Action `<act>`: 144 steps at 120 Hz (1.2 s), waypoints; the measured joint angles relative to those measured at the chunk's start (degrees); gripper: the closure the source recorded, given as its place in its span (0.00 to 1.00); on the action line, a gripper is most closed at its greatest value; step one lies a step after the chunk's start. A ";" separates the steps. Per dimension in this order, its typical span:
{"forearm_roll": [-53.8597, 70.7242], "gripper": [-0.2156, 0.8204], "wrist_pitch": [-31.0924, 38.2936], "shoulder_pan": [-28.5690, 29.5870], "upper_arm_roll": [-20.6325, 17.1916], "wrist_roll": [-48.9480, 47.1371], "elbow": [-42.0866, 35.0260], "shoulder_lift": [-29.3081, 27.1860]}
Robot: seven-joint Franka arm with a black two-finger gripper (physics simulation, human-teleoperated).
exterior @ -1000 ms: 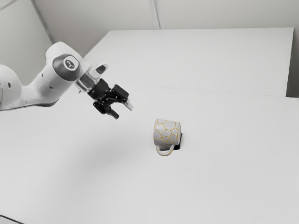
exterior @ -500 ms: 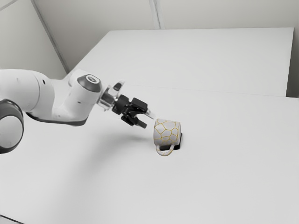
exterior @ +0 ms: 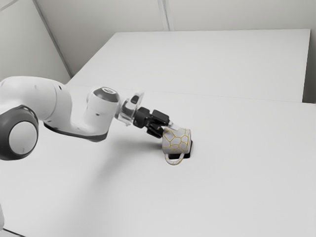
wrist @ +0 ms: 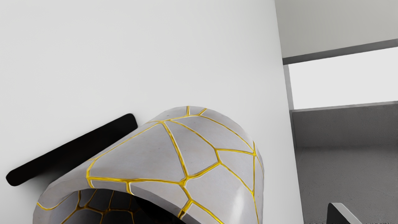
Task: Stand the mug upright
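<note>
My gripper (exterior: 168,130) is at the mug's side nearest the arm in the exterior view, its fingers apart, the lighter fingertip over the top edge of the mug (exterior: 177,140). The white mug with gold crack lines lies on its side, handle toward the exterior view's bottom. In the wrist view the mug (wrist: 174,149) shows its dark mouth facing the hand, and one fingertip (wrist: 342,214) stands off beside its outer wall. The other finger is hard to make out there. Whether the gripper touches the mug cannot be told.
A flat black piece (exterior: 187,155) sits beside and partly behind the mug; the wrist view shows this black piece (wrist: 74,149) along the mug's wall. Around them spreads the white table (exterior: 237,187), with walls behind its far edge.
My hand has come down and toward the exterior view's right, from well away from the mug to its near edge. The mug has stayed where it was.
</note>
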 joint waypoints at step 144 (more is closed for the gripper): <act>63.41 0.97 10.01 -8.59 1.28 -15.12 -9.25 -18.98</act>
